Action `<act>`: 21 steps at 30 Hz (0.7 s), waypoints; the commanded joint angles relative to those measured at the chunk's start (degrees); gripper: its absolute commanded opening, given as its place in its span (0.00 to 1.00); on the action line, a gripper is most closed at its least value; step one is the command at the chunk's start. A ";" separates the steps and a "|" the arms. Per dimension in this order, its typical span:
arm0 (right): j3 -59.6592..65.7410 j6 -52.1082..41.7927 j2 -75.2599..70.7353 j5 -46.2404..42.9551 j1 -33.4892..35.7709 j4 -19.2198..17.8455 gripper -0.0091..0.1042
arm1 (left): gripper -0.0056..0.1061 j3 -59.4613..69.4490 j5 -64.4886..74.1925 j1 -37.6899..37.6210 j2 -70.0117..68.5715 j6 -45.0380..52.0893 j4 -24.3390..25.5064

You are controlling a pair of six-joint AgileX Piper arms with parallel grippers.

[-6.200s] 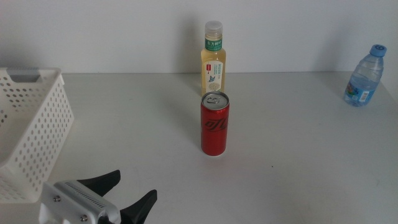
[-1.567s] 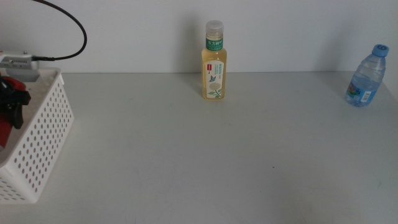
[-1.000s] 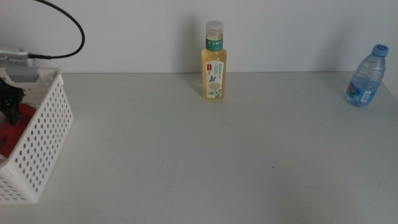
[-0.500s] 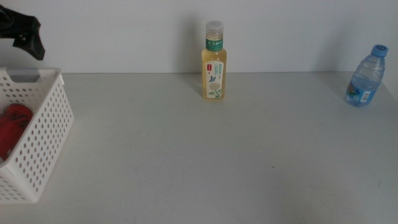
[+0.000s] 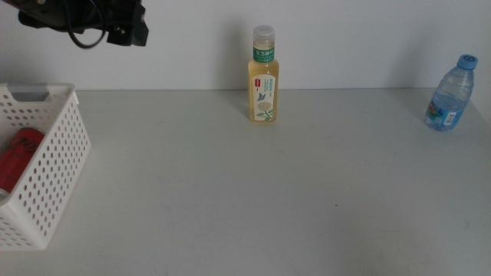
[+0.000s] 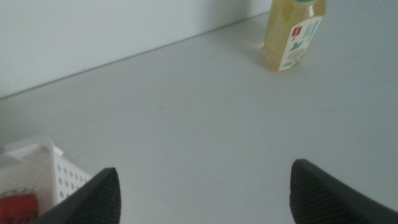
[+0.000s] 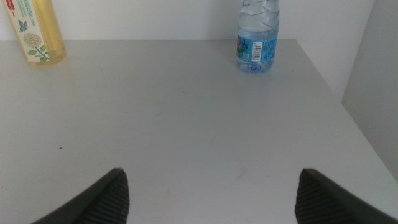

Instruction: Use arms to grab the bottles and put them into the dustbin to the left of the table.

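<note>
The slim red can point(image 5: 18, 157) lies inside the white dustbin point(image 5: 57, 146) at the table's left edge, and shows again as the can point(image 6: 18, 208) in the left wrist view. My left arm point(image 5: 92, 17) hangs high above the table's back left, right of the dustbin. Its gripper point(image 6: 204, 169) is open and empty. The yellow tea bottle point(image 5: 263, 77) stands upright at the back centre. Far right stands the clear water bottle point(image 5: 449, 93). The right gripper point(image 7: 212, 173) waits out of the middle view, open and empty, facing the water bottle point(image 7: 257, 34).
The light-grey table point(image 5: 253, 192) stretches between the dustbin and the bottles. A white wall runs behind it. The table's right edge point(image 7: 339, 106) lies just beyond the water bottle. The tea bottle point(image 6: 292, 34) and the dustbin's corner point(image 6: 31, 165) show in the left wrist view.
The left gripper let go of the red can inside the dustbin, then rose out and swung right along the back. The can now lies loose in the dustbin.
</note>
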 commanded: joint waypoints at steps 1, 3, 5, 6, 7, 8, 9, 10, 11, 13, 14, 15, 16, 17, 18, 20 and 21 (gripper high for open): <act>-0.57 -0.53 -1.25 -4.15 -0.50 -0.65 0.74 | 0.87 5.81 -13.69 -3.27 -6.41 -3.82 3.44; -0.57 -0.53 -1.25 -4.15 -0.50 -0.65 0.74 | 0.87 12.88 -22.31 -4.65 -10.18 -5.07 3.54; -0.57 -0.53 -1.25 -4.15 -0.50 -0.65 0.74 | 0.87 21.07 -31.80 -5.34 -13.53 -5.63 2.68; -0.57 -0.53 -1.25 -4.15 -0.50 -0.65 0.74 | 0.87 25.26 -35.41 -5.49 -14.76 -5.75 2.20; -0.57 -0.53 -1.25 -4.15 -0.50 -0.65 0.74 | 0.87 29.47 -39.85 -5.49 -16.18 -5.75 1.12; -0.57 -0.53 -1.25 -4.15 -0.50 -0.65 0.74 | 0.87 33.63 -44.16 -5.49 -17.44 -5.75 -0.11; -0.57 -0.53 -1.25 -4.15 -0.50 -0.65 0.74 | 0.87 36.87 -48.30 -5.49 -18.23 -5.75 -0.98; -0.57 -0.53 -1.25 -4.15 -0.50 -0.65 0.74 | 0.87 40.71 -52.17 -5.49 -19.09 -5.75 -2.11; -0.57 -0.53 -1.25 -4.15 -0.50 -0.65 0.74 | 0.87 44.26 -55.93 -5.49 -19.73 -5.75 -3.15; -0.57 -0.53 -1.25 -4.15 -0.50 -0.65 0.74 | 0.87 49.97 -62.14 -5.49 -20.20 -5.75 -4.36; -0.57 -0.53 -1.25 -4.15 -0.50 -0.65 0.74 | 0.87 52.67 -65.46 -5.49 -20.19 -5.75 -4.67; -0.57 -0.53 -1.25 -4.15 -0.50 -0.65 0.74 | 0.87 55.12 -67.84 -5.49 -20.14 -5.75 -4.86; -0.57 -0.53 -1.25 -4.15 -0.50 -0.65 0.74 | 0.87 57.32 -70.46 -5.49 -20.07 -5.75 -4.86; -0.57 -0.53 -1.25 -4.15 -0.50 -0.65 0.74 | 0.87 59.30 -72.74 -5.49 -19.97 -5.75 -4.86; -0.57 -0.53 -1.25 -4.15 -0.50 -0.65 0.74 | 0.87 60.73 -74.45 -5.49 -19.80 -5.75 -4.86; -0.57 -0.53 -1.25 -4.15 -0.50 -0.65 0.74 | 0.87 63.80 -77.34 -5.49 -19.41 -5.75 -4.86; -0.57 -0.53 -1.25 -4.15 -0.50 -0.65 0.74 | 0.87 64.79 -78.39 -5.49 -19.42 -5.75 -4.86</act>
